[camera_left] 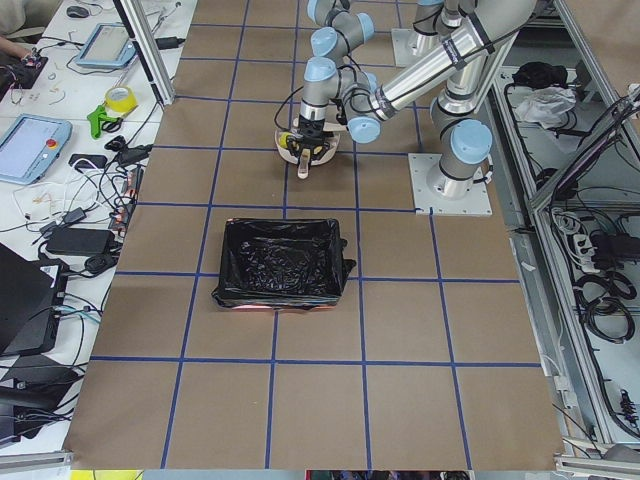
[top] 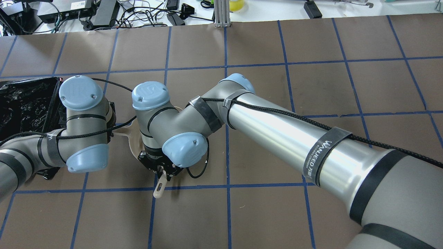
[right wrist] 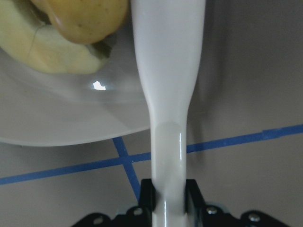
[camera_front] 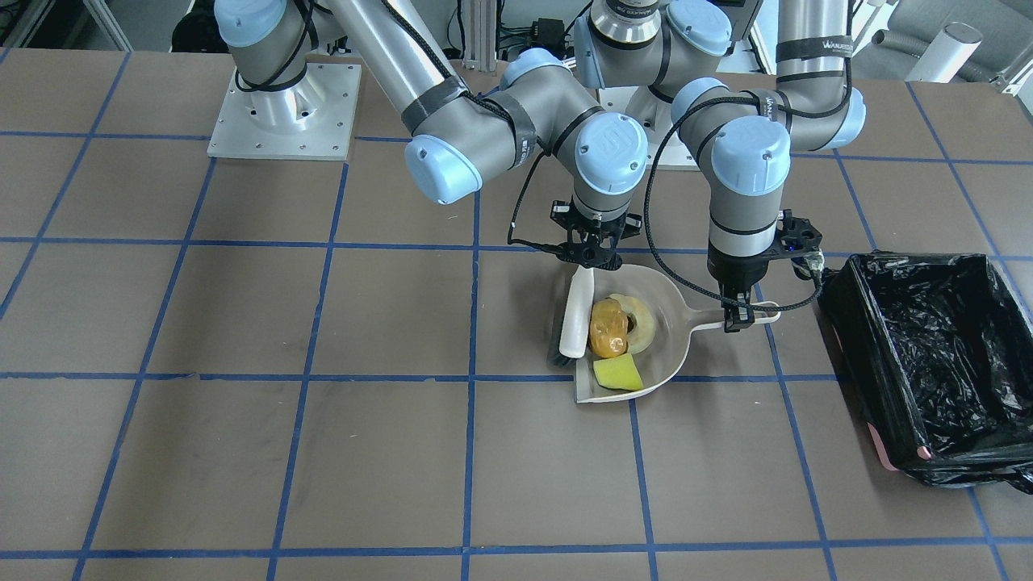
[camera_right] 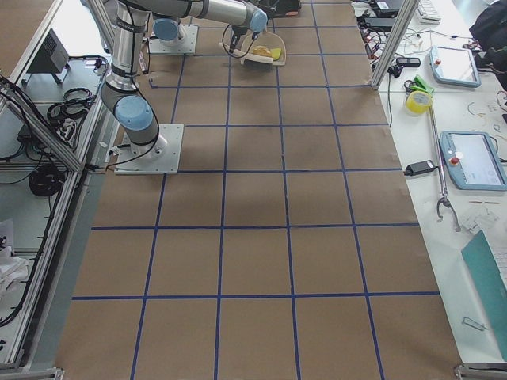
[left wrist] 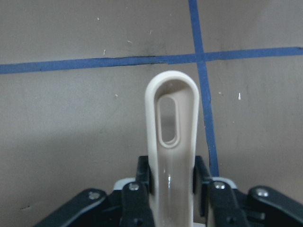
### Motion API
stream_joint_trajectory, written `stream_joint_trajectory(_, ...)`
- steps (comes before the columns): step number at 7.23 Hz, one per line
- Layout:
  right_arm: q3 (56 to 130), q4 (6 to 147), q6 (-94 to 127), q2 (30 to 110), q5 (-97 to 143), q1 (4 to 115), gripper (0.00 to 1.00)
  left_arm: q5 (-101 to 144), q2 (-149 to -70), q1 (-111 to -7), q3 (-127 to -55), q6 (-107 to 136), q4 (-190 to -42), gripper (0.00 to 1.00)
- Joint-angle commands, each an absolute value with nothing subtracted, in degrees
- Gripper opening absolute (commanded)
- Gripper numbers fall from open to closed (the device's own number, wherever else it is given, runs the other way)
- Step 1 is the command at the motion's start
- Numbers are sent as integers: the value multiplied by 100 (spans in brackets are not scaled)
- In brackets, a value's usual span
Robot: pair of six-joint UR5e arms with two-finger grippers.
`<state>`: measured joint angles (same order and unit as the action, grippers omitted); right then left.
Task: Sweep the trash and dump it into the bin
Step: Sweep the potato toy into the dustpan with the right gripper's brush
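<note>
- The dustpan (camera_front: 674, 335) is grasped at its handle by the left gripper (camera_front: 738, 316), with the fingers clenched on both sides
- The brush (camera_front: 578, 311) handle is clamped by the right gripper (camera_front: 593, 260)
- The amber blob (camera_front: 608, 328), cream crescent (camera_front: 643, 320) and yellow wedge (camera_front: 618, 374) are held in the dustpan, just ahead of the right fingers
- The bin (camera_front: 857, 363) is set beyond the left fingers, apart from the dustpan

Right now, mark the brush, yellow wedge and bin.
brush (camera_front: 578, 311), front-facing view, white handle.
yellow wedge (camera_front: 618, 375), front-facing view, top face.
bin (camera_front: 884, 450), front-facing view, pink rim corner.
</note>
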<state>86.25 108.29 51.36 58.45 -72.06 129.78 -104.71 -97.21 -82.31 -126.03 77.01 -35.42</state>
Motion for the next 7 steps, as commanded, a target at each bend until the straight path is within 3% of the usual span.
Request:
stream_joint_trajectory(1,8359,10767,4836,5731,-7207,12981,8,-10468,-9712,-8244,-12595,7699,-3542,0)
stream_joint_trajectory(7,8429,9338,3439,6528,-8217,12115,7,-10450,-9721,-8253,-12551,7708,-3603,0)
